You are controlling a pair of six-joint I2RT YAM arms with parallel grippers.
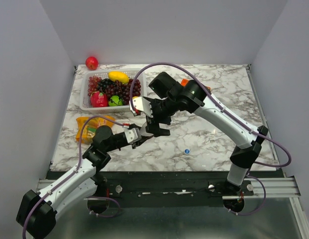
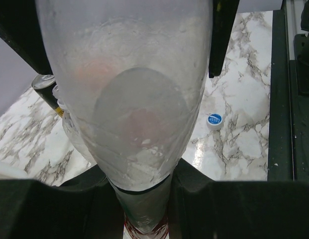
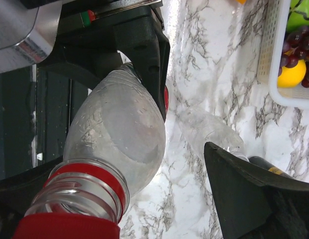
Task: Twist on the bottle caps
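Note:
My left gripper (image 1: 137, 135) (image 2: 144, 199) is shut on the labelled bottle (image 2: 129, 99), clamping it at the red-and-white band, with the bottle pointing away from it. In the right wrist view this bottle (image 3: 119, 134) has a red neck ring and the red cap (image 3: 64, 230) sits on its mouth. My right gripper (image 1: 155, 125) (image 3: 114, 194) is over the neck end, and its jaws stand open on either side of the cap with marble showing beside the right finger (image 3: 244, 194). The plain bottle (image 3: 209, 128) lies on the table. The blue cap (image 1: 187, 151) (image 2: 214, 120) lies loose on the marble.
A white basket (image 1: 83, 102) of fruit stands at the back left, with a red apple (image 1: 91, 62) behind it. An orange snack bag (image 1: 89, 127) lies by the left arm. A dark can (image 2: 45, 87) (image 3: 266, 167) lies next to the plain bottle.

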